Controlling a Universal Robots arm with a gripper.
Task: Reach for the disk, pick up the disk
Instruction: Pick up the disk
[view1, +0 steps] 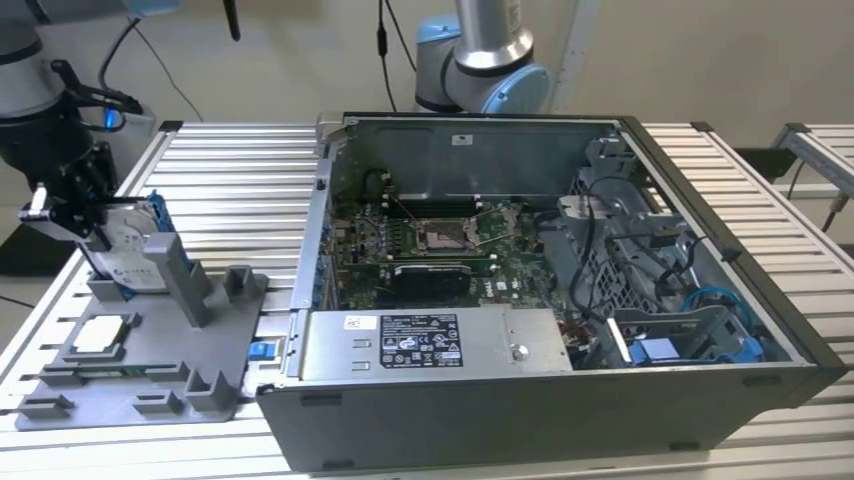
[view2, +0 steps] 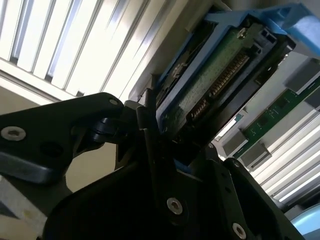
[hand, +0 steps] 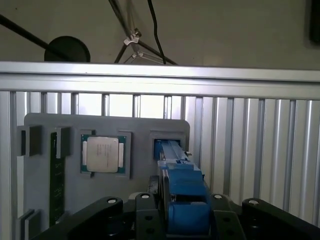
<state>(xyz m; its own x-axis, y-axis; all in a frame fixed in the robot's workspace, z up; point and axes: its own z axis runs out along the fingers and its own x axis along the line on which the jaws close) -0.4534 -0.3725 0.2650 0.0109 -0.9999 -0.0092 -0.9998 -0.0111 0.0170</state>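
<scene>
My gripper (view1: 83, 215) is down at the exterior view's left edge of the slatted aluminium table (view1: 227, 190), over the grey fixture plate (view1: 147, 350) that lies beside the open computer case (view1: 534, 300). The disk (view1: 130, 245) stands on edge in a slot at the far end of that plate, leaning slightly, its white label facing the exterior view's camera and its blue frame showing along the upper rim. In the first wrist view I look straight down the disk's blue edge, which runs from the slot up between my two black fingers (hand: 145, 212); they sit pressed against the frame on both sides, with no gap that I can make out, so I have it clamped. The second wrist view shows the other face of the disk, a green circuit board with a row of connector pins inside the blue frame, its near edge tucked into my jaws. The disk's lower end appears to be in the slot. On the same plate, near the disk, a square silver processor chip (hand: 103, 154) lies flat in its pocket, and a dark memory stick (hand: 56, 185) lies along the plate beyond it.
</scene>
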